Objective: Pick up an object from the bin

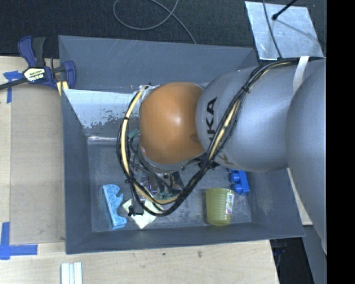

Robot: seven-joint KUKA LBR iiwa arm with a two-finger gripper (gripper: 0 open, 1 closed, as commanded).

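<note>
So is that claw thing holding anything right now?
Gripper: cannot be told. It sits low in the bin, beside a light blue piece.

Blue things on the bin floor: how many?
2: a pale blue piece at front left, a dark blue block at right by the green cup. The arm may hide more.

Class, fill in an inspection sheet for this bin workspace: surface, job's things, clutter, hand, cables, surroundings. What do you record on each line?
Surface: grey metal bin, floor scuffed.
Job's things: light blue spongy block at the floor's lower left; pale cream piece beside it, by the hand.
Clutter: yellow-green cup at lower right; small blue piece just above it.
Grippers: hand low in the bin, right of the block.
Cables: yellow and black cables loop round the orange cover.
Surroundings: dark surface behind the bin.
</note>
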